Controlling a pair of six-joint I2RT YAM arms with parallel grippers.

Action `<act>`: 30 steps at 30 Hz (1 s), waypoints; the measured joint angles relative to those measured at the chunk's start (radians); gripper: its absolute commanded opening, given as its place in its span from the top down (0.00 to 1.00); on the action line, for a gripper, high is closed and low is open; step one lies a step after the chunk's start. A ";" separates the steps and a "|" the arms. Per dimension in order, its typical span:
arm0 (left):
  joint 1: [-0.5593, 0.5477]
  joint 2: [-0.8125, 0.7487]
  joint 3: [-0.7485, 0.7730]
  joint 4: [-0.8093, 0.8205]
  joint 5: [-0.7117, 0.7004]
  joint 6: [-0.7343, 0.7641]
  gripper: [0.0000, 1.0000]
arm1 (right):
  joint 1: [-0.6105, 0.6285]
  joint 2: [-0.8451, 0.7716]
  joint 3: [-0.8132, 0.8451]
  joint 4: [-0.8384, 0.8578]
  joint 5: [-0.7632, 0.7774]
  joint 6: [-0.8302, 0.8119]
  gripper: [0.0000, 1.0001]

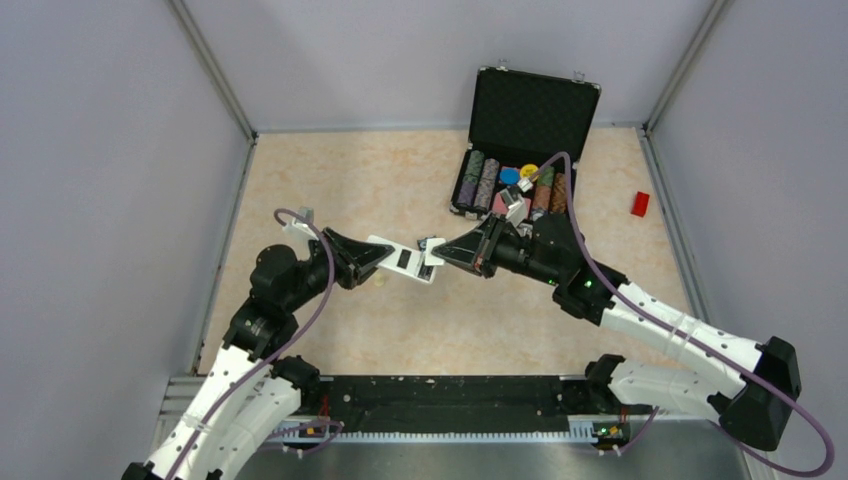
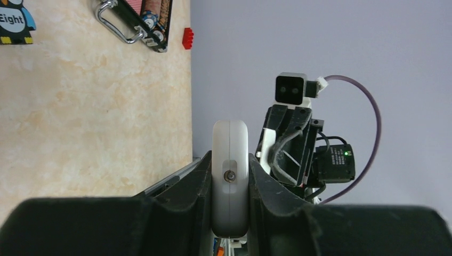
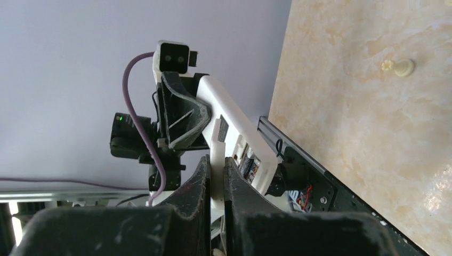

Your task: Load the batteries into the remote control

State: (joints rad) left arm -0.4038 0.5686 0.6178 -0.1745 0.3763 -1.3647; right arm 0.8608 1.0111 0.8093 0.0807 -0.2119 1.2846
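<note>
Left claw [image 2: 230,165] clamped remote control [image 2: 230,136] end, right claw [image 3: 215,162] pinched a loose thin white piece. Looked light, stiff, slick; narrow sides seemed best hold.

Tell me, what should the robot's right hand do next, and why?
Probably the right gripper should gently press the thin white piece it pinches onto the open battery bay of the remote control to close it. The left gripper clamps the remote's other end up in the air, so it can brace that push. I can't tell for sure whether the piece is the bay's cover.
</note>
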 measured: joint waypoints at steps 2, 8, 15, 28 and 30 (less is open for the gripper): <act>0.000 -0.007 -0.012 0.027 -0.004 -0.022 1.00 | 0.005 0.000 -0.005 0.010 0.023 0.009 1.00; 0.000 -0.015 -0.041 0.087 -0.027 -0.061 1.00 | 0.036 0.000 -0.010 0.042 0.089 0.018 1.00; -0.001 -0.030 -0.049 0.119 -0.056 -0.077 1.00 | 0.062 0.029 -0.010 0.052 0.118 0.020 1.00; -0.001 -0.034 -0.064 0.123 -0.068 -0.077 1.00 | 0.074 0.054 -0.009 0.061 0.133 0.021 1.00; -0.001 -0.034 -0.065 0.123 -0.072 -0.077 1.00 | 0.075 0.057 -0.009 0.062 0.133 0.021 1.00</act>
State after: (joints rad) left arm -0.4049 0.5346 0.5529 -0.0517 0.3046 -1.4414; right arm 0.9360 1.0679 0.8005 0.1425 -0.0792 1.3052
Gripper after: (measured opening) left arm 0.261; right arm 0.042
